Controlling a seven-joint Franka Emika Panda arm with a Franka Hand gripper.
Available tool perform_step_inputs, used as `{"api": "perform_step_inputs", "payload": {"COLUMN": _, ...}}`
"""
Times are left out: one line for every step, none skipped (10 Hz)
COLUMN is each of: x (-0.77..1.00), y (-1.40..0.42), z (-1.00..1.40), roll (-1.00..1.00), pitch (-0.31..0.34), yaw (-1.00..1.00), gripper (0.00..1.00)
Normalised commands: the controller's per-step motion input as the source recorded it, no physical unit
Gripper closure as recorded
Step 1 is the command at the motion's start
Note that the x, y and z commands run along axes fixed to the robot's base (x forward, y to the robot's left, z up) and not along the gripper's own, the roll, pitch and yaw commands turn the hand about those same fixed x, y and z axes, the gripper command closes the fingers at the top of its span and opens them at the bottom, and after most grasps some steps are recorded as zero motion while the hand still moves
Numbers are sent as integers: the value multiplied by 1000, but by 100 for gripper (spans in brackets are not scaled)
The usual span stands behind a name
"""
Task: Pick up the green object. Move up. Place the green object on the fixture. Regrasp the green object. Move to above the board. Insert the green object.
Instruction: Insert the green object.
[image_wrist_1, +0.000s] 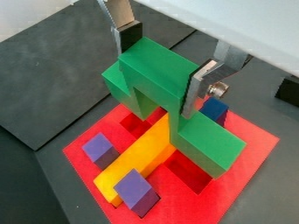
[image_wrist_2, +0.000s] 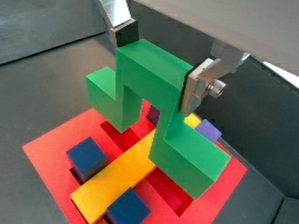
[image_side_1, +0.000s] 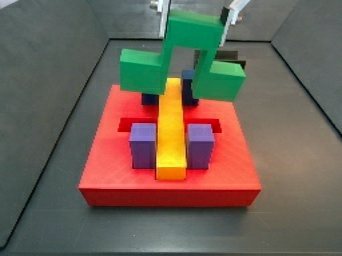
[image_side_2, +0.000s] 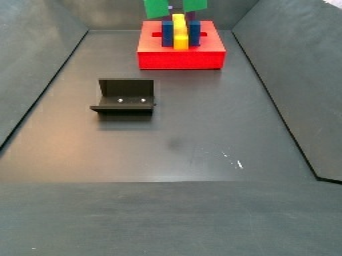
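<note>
Light is even and soft; the gripper above the board looks slightly blurred, and the floor shows faint glare

Green object: bright green, matte, raised open centre arch with a lower arm each side. Clamped at the centre arch between the gripper fingers, arms hanging down, held up in the air above the board.

Board: flat red square slab with recessed slots, lying at the far end of the floor in a side view. Long yellow bar down its middle, purple blocks either side, blue ones further back.

Fixture: small dark L-shaped bracket on the floor, well apart from the board, nothing on it.
</note>
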Motion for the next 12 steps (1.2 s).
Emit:
{"api": "perform_step_inputs", "payload": {"x": 0, "y": 29, "z": 0, "roll": -184, "pitch": -103, "yaw": -46, "gripper": 100}}
{"api": "perform_step_inputs", "payload": {"x": -140, "y": 0, "z": -114, "roll": -124, "pitch": -70, "yaw": -34, "gripper": 100}}
{"api": "perform_step_inputs", "payload": {"x": -174, "y": 83, "z": -109, "roll": -291, "pitch": -201, "yaw": -60, "gripper": 100}}
{"api": "perform_step_inputs", "payload": {"x": -217, "y": 111, "z": -83, "roll": -317, "pitch": -226, "yaw": -77, "gripper": 100}}
{"api": "perform_step_inputs", "payload": {"x": -214, "y": 143, "z": -6, "roll": -339, "pitch": -290, "yaw": -74, "gripper": 100}}
{"api": "perform_step_inputs", "payload": {"x": -214, "y": 163, "z": 0, "roll": -349, "pitch": -317, "yaw": -57, "gripper": 100}}
{"api": "perform_step_inputs", "payload": {"x": -240, "y": 126, "z": -49, "roll": -316, "pitch": -309, "yaw": -40, "gripper": 100}}
{"api": "perform_step_inputs", "payload": {"x": -243, "y": 117, "z": -6, "roll": -313, "pitch": -339, "yaw": -29, "gripper": 100}}
{"api": "perform_step_inputs", "payload": {"x": -249, "y": 106, "z": 0, "roll": -321, "pitch": -377, "yaw": -9, "gripper": 100}}
{"api": "perform_step_inputs", "payload": {"x": -171, "y": 37, "z": 0, "roll": -293, "pitch": -401, "yaw": 0, "gripper": 100}}
{"api": "perform_step_inputs", "payload": {"x": 0, "y": 0, "z": 3, "roll": -170, "pitch": -341, "yaw": 0, "gripper": 100}}
{"api": "perform_step_inputs", "payload": {"x": 83, "y": -191, "z": 0, "roll": 21, "pitch": -124, "yaw": 0, "gripper": 100}}
